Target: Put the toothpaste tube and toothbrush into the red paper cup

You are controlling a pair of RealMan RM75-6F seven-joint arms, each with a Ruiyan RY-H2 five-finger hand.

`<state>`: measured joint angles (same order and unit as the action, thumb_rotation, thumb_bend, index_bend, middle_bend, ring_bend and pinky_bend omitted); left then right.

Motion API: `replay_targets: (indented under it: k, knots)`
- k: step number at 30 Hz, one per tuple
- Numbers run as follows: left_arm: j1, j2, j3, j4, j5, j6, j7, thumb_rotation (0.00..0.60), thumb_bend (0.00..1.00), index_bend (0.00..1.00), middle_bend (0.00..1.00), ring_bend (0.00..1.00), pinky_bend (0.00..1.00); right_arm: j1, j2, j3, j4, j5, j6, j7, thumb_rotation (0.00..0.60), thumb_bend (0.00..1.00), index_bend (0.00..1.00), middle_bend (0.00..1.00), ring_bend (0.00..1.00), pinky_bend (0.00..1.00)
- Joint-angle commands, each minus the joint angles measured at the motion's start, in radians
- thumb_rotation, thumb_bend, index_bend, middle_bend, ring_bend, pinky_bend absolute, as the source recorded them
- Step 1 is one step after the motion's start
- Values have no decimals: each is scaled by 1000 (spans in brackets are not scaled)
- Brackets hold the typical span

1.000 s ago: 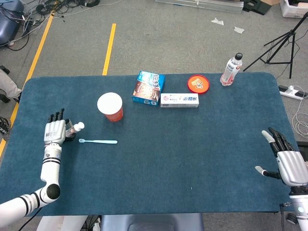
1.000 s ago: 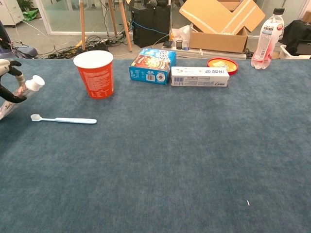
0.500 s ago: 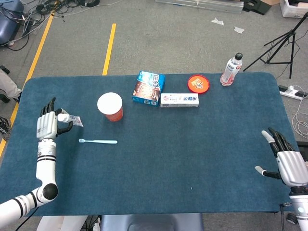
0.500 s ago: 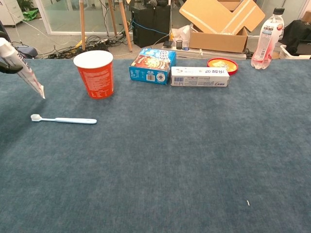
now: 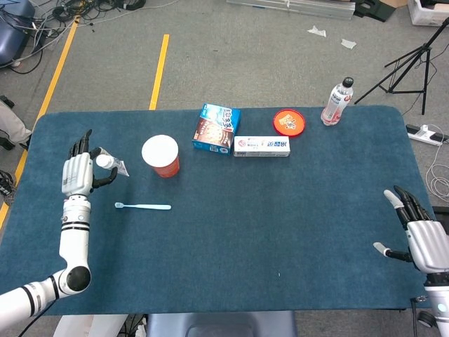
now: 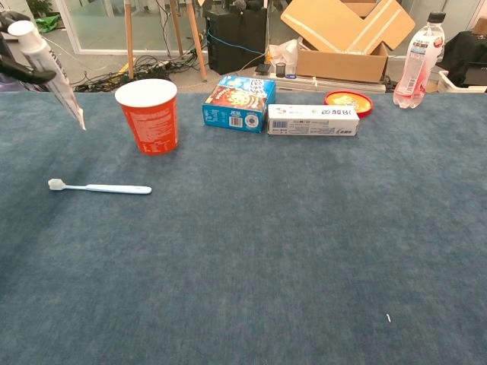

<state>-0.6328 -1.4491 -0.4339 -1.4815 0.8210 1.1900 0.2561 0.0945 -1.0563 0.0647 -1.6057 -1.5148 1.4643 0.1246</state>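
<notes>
My left hand [image 5: 79, 174] holds the toothpaste tube [image 6: 53, 73] in the air at the table's left side, cap up and flat end down, a short way left of the red paper cup [image 5: 161, 155]. In the chest view only the fingertips [image 6: 23, 72] show around the tube. The cup [image 6: 148, 115] stands upright and open. A light blue toothbrush [image 5: 143, 206] lies flat on the cloth in front of the cup, head pointing left. My right hand [image 5: 421, 237] hovers open near the right front corner, holding nothing.
Right of the cup lie a blue box [image 5: 216, 128] and a long white toothpaste carton [image 5: 262, 146]. A red lid [image 5: 288, 121] and a water bottle [image 5: 337, 102] stand at the back right. The blue table cloth [image 5: 280, 225] spreads wide in front.
My left hand lifted the toothpaste tube off the table, turned it cap up, and carried it up and right toward the cup. The right hand stayed put.
</notes>
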Motion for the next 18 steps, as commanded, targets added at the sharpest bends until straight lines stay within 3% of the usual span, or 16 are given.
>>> replay_targets:
  k: [1, 18]
  knots:
    - [-13, 20, -22, -49, -8, 21, 26, 600, 372, 637, 0, 0, 0, -1, 1, -1, -1, -2, 1, 1, 600, 0, 0, 0, 0, 235]
    - [-100, 27, -77, -179, -15, 103, 135, 600, 381, 645, 0, 0, 0, -3, 6, -8, -10, -18, 8, 0, 600, 0, 0, 0, 0, 235]
